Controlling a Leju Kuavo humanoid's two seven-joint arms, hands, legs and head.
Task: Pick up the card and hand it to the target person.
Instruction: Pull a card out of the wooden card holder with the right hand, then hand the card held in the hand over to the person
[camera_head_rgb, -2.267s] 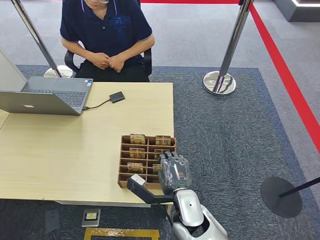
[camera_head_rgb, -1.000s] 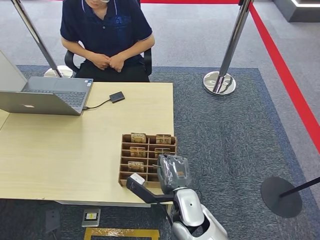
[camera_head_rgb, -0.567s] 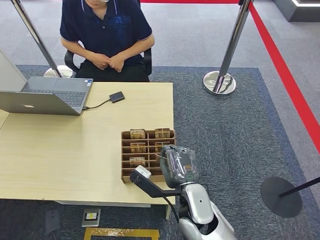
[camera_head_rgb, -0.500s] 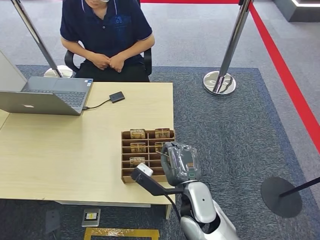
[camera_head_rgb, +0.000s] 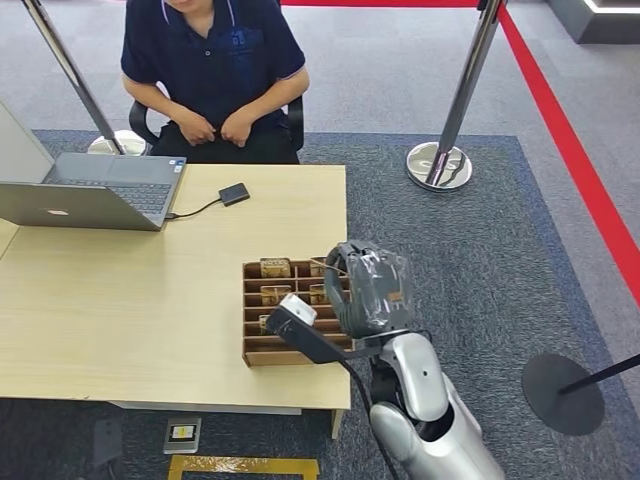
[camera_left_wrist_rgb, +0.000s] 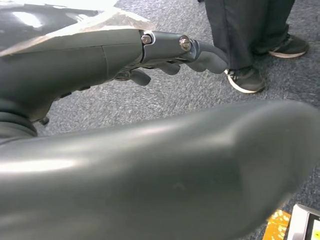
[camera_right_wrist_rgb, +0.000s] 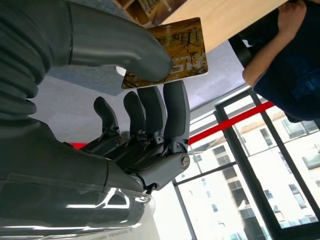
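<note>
The right hand (camera_right_wrist_rgb: 151, 85) pinches the card (camera_right_wrist_rgb: 171, 50) between thumb and fingers above the wooden compartment tray (camera_head_rgb: 260, 345) at the tabletop (camera_head_rgb: 151, 310) edge; the left hand (camera_left_wrist_rgb: 158, 55) hangs over carpet, curled loosely around nothing. To do the handover well, I judge the arm should carry the card flat and steady toward the seated person (camera_head_rgb: 219, 70), keeping the pinch firm because the thin, glossy, stiff rectangle could slip. The tray is ribbed brown board, the tabletop pale smooth laminate.
</note>
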